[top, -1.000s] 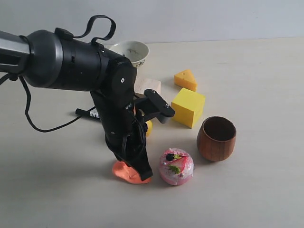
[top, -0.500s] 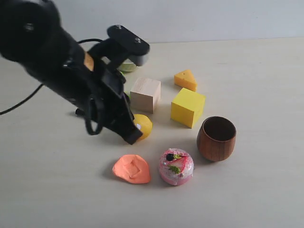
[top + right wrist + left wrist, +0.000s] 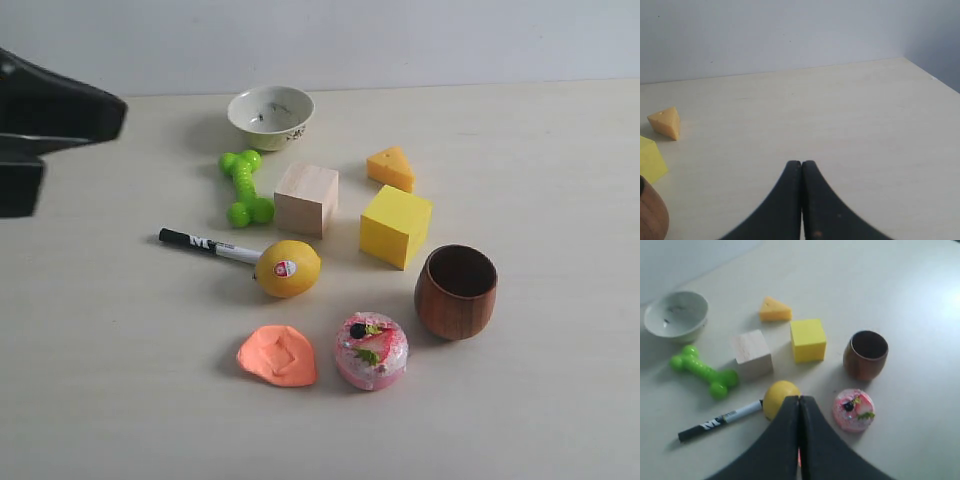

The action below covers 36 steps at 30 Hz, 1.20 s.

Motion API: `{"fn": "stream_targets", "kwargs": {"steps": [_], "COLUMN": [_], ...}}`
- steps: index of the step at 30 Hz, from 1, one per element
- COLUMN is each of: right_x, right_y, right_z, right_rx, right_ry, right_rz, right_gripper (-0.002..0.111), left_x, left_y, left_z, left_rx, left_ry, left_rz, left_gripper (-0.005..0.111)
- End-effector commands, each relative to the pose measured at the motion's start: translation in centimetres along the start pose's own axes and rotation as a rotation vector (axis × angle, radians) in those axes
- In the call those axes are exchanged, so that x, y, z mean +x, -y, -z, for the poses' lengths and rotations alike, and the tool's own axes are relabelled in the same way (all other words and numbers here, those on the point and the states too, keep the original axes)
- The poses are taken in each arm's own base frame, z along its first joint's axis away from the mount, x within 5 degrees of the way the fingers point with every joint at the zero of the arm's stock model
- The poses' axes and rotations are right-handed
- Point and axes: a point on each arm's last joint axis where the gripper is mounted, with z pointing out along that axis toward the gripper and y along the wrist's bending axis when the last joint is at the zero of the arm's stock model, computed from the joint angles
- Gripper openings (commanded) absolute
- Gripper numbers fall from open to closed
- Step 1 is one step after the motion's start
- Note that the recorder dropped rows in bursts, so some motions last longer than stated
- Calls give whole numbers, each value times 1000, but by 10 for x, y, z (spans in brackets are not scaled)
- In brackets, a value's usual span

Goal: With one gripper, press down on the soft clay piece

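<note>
The soft clay piece (image 3: 277, 356) lies flat on the table, salmon-orange, with a square dent in its top. Nothing touches it. Only a blurred black part of the left arm (image 3: 50, 115) shows at the far left edge of the exterior view, high and well away from the clay. In the left wrist view my left gripper (image 3: 799, 399) is shut and empty, raised above the table; only an orange sliver of the clay (image 3: 799, 458) shows between the fingers. My right gripper (image 3: 801, 163) is shut and empty over bare table, out of the exterior view.
Near the clay stand a pink toy cake (image 3: 371, 350), a lemon (image 3: 288, 268) with a sticker, and a marker (image 3: 205, 244). Farther back are a brown cup (image 3: 456, 291), yellow cube (image 3: 396, 226), wooden cube (image 3: 307, 199), cheese wedge (image 3: 391, 168), green bone toy (image 3: 244, 187) and bowl (image 3: 271, 116).
The left gripper, which was pressed onto the clay, has lifted off and swung up and away to the left edge. The clay stays in place, now showing a dent.
</note>
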Motion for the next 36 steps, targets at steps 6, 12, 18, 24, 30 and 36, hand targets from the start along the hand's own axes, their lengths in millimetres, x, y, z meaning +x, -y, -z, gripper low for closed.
{"fn": "stream_targets", "kwargs": {"steps": [6,12,18,24,30,36], "right_x": [1,1,1,1,1,1], "right_y": [0,0,0,0,0,0], "right_z": [0,0,0,0,0,0], "right_rx": [-3,-3,-3,-3,-3,-3], "right_ry": [9,9,9,9,9,9], "right_rz": [4,4,4,4,4,4], "right_gripper": [0,0,0,0,0,0], "left_x": [0,2,5,47,100,145], "left_y": [-14,-15,-35,-39,-40,-39], "left_z": [50,74,95,110,93,75], "left_rx": [-151,-212,-454,-589,-670,-736], "left_ry": [155,222,288,448,607,604], "left_rz": [-44,-116,37,173,289,304], "left_gripper": [0,0,0,0,0,0]}}
